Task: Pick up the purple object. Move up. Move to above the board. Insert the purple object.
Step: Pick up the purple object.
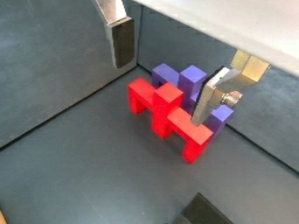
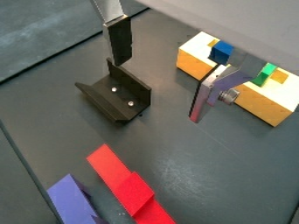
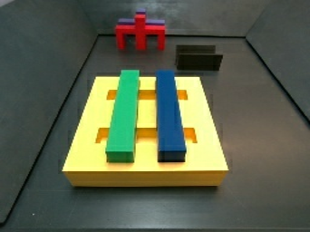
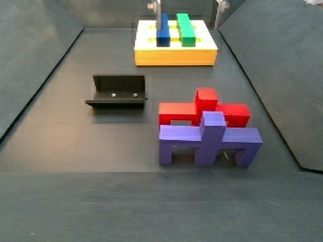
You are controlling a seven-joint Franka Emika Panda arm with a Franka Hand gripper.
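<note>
The two-finger silver gripper [image 1: 163, 74] was held spread apart and empty above the dark floor [image 1: 70, 166], its flat silver fingers [image 1: 214, 98] grasping nothing. The purple plastic cross-shaped block [image 4: 209, 140] was seen standing apart from the red plastic cross-shaped block [image 4: 203, 108]. Further off lay the dark L-shaped fixture [image 4: 117, 93] and the thick square yellow board [image 3: 148, 134].
</note>
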